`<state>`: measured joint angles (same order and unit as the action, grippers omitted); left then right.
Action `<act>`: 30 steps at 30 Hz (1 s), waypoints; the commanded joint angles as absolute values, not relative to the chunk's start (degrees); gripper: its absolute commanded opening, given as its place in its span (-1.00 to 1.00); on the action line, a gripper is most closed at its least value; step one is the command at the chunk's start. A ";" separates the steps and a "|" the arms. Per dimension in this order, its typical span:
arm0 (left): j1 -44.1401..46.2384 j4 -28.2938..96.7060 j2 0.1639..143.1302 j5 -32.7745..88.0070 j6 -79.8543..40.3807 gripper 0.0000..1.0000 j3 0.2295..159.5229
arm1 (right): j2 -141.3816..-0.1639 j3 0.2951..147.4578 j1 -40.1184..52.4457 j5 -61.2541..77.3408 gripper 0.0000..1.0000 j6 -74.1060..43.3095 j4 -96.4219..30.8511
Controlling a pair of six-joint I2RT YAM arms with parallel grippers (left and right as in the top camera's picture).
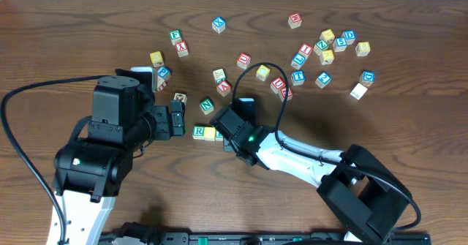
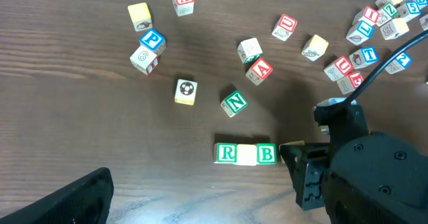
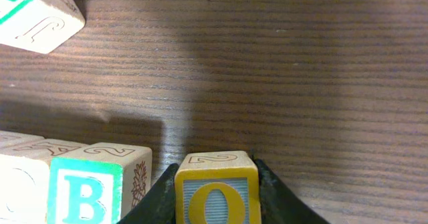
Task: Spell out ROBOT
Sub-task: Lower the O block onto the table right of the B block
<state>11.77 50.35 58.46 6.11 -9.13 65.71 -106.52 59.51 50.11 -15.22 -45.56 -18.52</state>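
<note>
- The right pincer (image 3: 215,177) is closed down to a cube's width, one dark finger pressed to each side of the O cube (image 3: 217,198), which rests on the surface (image 3: 301,63)
- The O cube stands upright with its yellow letter facing the wrist camera, just beside the B cube (image 3: 83,197), with a narrow gap between them
- On the B cube's other side the row runs on, touching: a yellow-faced cube (image 2: 247,154), then the R cube (image 2: 227,153)
- That makes R, O, B, O in line, so by my judgement only the T is missing
- The T cube (image 2: 368,54) lies well apart, in a crowded cluster of letter cubes
- The green N cube (image 2: 235,103) sits near the row but is no part of the word
- The left pincer (image 1: 177,121) is spread wide and holds nothing, hanging high above the table
- These cubes look light, stiff and smooth-faced, so an off-centre pinch would likely twist them
- Best to take the T cube by two opposite flat sides, low and centred, choosing faces its neighbours leave free
- A careless release could nudge the row, since nothing holds the cubes in place
</note>
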 commanded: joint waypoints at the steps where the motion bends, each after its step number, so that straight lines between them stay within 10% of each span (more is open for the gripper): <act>1: 11.57 50.37 58.37 6.46 -8.60 0.96 66.76 | -107.92 59.44 50.57 -16.38 -0.35 -45.17 -18.39; 30: 11.57 50.37 58.37 6.44 -8.60 0.95 66.76 | -105.73 59.81 50.57 -16.62 -0.19 -44.47 -18.76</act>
